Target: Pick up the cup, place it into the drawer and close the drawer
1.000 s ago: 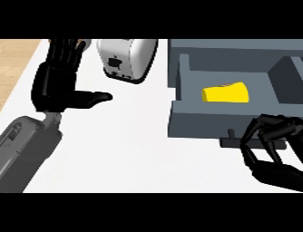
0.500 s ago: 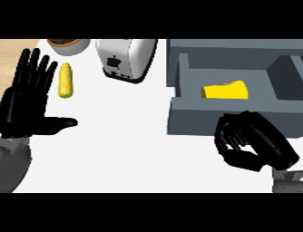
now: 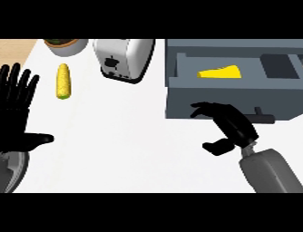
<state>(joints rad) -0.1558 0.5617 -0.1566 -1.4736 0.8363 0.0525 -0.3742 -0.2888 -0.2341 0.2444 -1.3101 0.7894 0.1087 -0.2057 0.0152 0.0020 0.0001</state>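
Since last frame we see the right hand [image 3: 229,124] risen to the grey drawer [image 3: 238,100] front, fingers curled, holding nothing. Left hand [image 3: 7,118] flat, open at left. Ridged corn [image 3: 62,80], glossy toaster [image 3: 123,59]. Yellow cup [image 3: 220,72] lies inside the drawer, partly hidden.

middle of the tabletop [image 3: 134,136] is wide open, plenty of room to pass. toaster [image 3: 124,59] blocks the back, corn cob [image 3: 62,80] lies left of it, bowl [image 3: 67,45] in the far corner. open drawer [image 3: 238,97] juts in on the right, yellow wedge [image 3: 221,72] lying inside it.
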